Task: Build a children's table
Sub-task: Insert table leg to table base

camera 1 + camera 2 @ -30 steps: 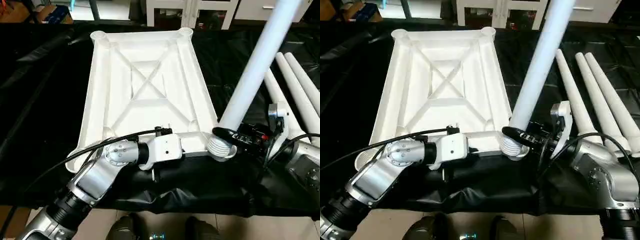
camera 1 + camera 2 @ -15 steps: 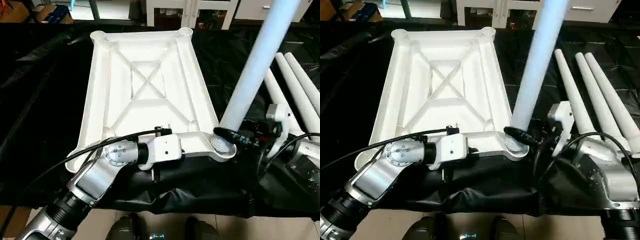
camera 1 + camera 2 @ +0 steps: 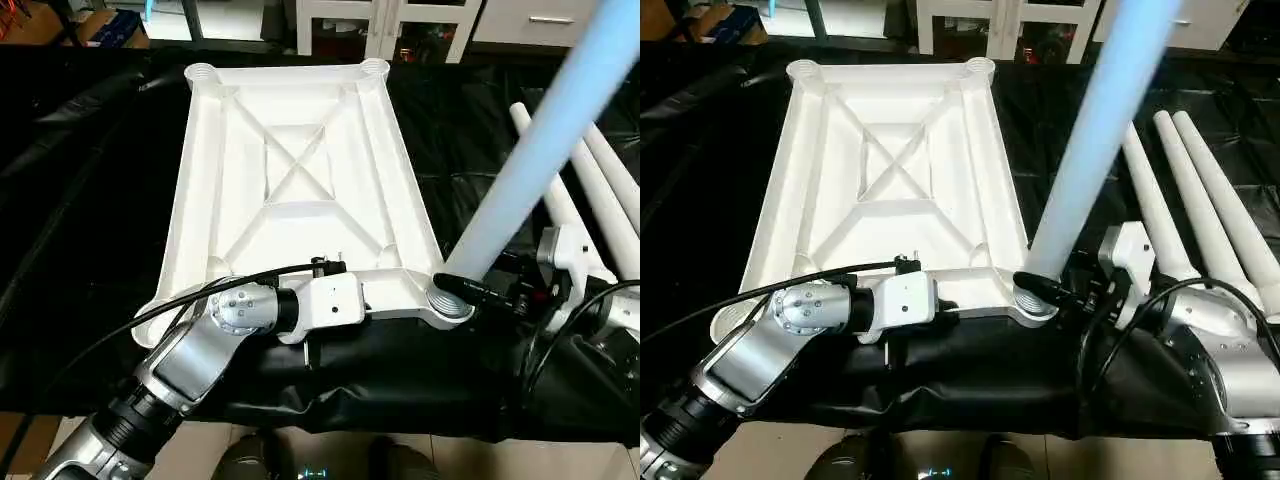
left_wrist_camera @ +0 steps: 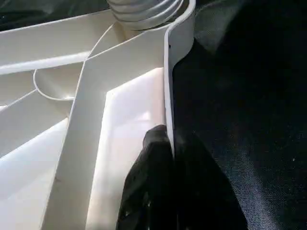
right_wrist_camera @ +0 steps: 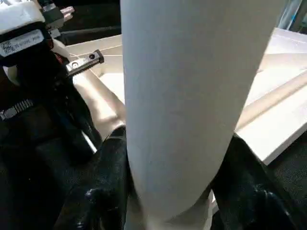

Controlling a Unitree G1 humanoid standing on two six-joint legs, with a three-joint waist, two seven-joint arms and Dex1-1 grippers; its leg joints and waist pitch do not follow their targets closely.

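The children's table top [image 3: 300,170] lies upside down on black cloth, X-ribs and round corner sockets facing up. My left gripper [image 4: 170,136] is shut on the top's near rim, one black finger on each side of the thin wall. A long white leg [image 3: 530,160] stands with its base in the near right corner socket [image 3: 452,303], leaning up and to the right. My right gripper [image 3: 470,290] is shut on the leg just above the socket, and its black fingers [image 5: 103,191] flank the tube. The left gripper's white wrist housing [image 3: 330,300] sits over the near rim.
Three loose white legs [image 3: 1185,190] lie side by side on the cloth to the right. The black cloth [image 3: 90,200] covers the work surface and hangs over its near edge. White furniture [image 3: 400,20] stands behind. A black cable [image 3: 150,320] runs over my left forearm.
The leg's ribbed end has dropped from just above the near right socket into it, and the leg now leans further right. The right gripper moved with it. The left gripper has not moved.
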